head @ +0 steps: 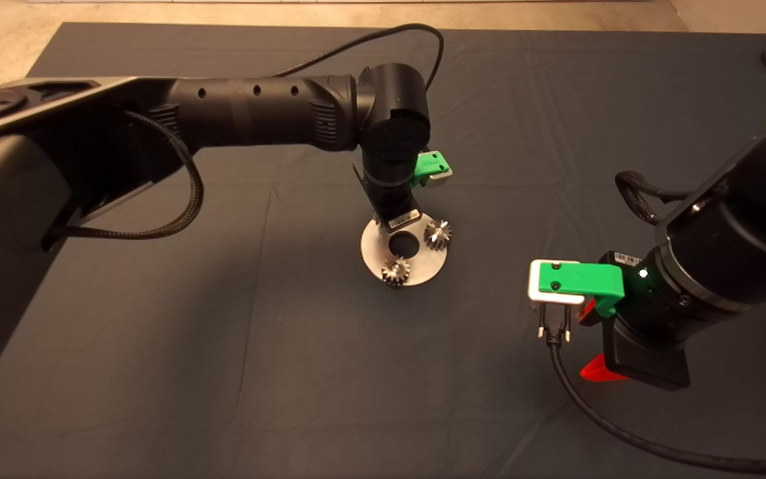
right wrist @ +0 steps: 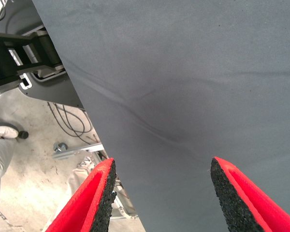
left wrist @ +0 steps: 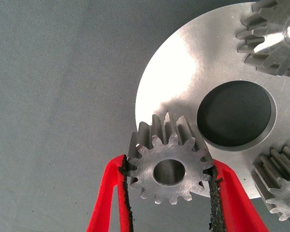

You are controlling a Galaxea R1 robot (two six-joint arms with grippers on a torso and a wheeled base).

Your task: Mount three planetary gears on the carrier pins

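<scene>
Fingers [left wrist: 221,193] of left gripper [left wrist: 169,193]: we find them clamped on one planetary gear [left wrist: 169,166], at the disc [left wrist: 183,63] rim. Gears: we count three, two [head: 437,233] [head: 396,271] seated on the disc. Right gripper [right wrist: 162,193]: partly open, well apart from disc

The gear [left wrist: 169,169] pinched in the left claw [left wrist: 168,193] is bare metal with a dull, finely scratched face and brighter tooth flanks, and the disc [left wrist: 183,77] under it is brushed metal with a satin sheen that glares white under the light. The claw's fingers [left wrist: 106,203] are smooth, glossy red plastic lined with rough, crumbly black foam pads [left wrist: 213,193], the same as on the right claw [right wrist: 162,193]. The mat [head: 223,366] on the desk is matt dark cloth, faintly creased.
</scene>
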